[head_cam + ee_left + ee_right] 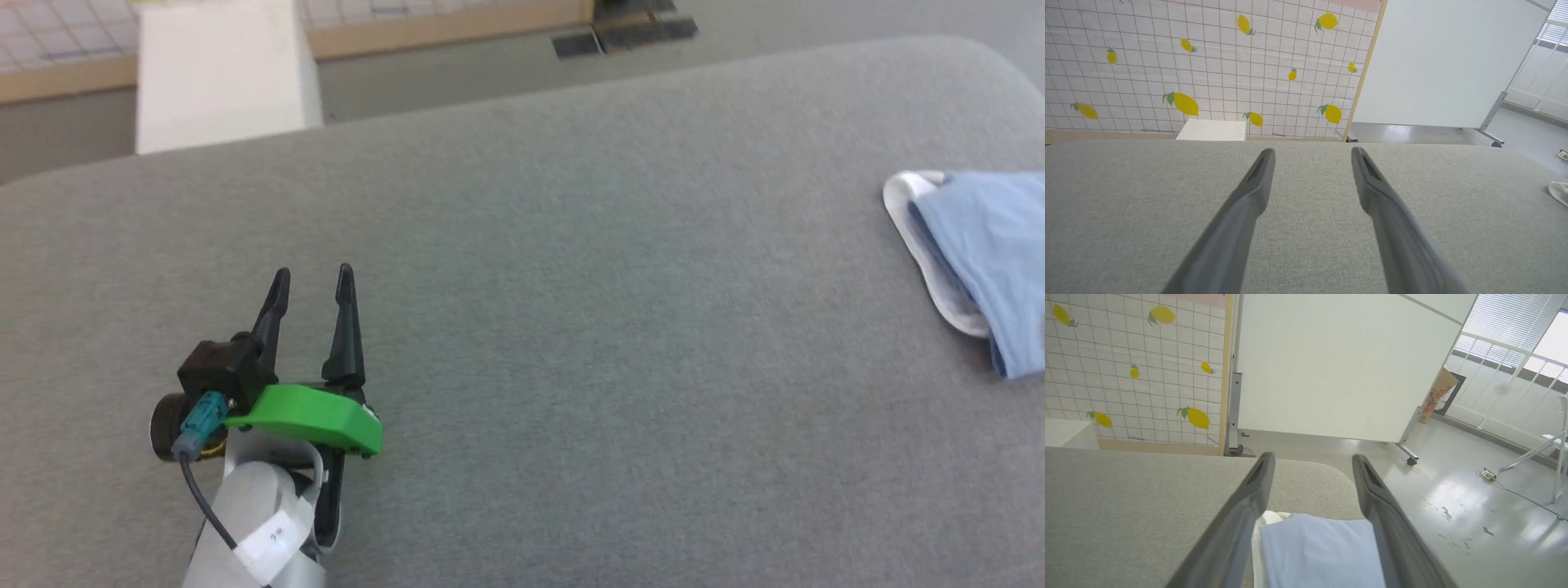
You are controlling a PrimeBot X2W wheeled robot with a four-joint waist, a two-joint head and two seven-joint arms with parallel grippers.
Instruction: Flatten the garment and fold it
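The garment [984, 253], a light blue shirt with a white collar edge, lies folded at the right edge of the grey padded surface [571, 327] in the head view. Low on the left, my left gripper [312, 282] stands open above bare fabric, far from the shirt. In the left wrist view its fingers [1312, 153] are spread over the grey cloth, and a bit of the white collar [1560, 192] shows at the far right. In the right wrist view my right gripper [1312, 459] is open above the shirt [1318, 555], which lies below and between the fingers near the surface's corner.
A white box [220, 73] stands beyond the far edge of the padded surface. A lemon-patterned partition [1208, 61] and a white board [1339, 363] are behind it. Grey floor [1453, 506] drops off right past the surface's rounded corner.
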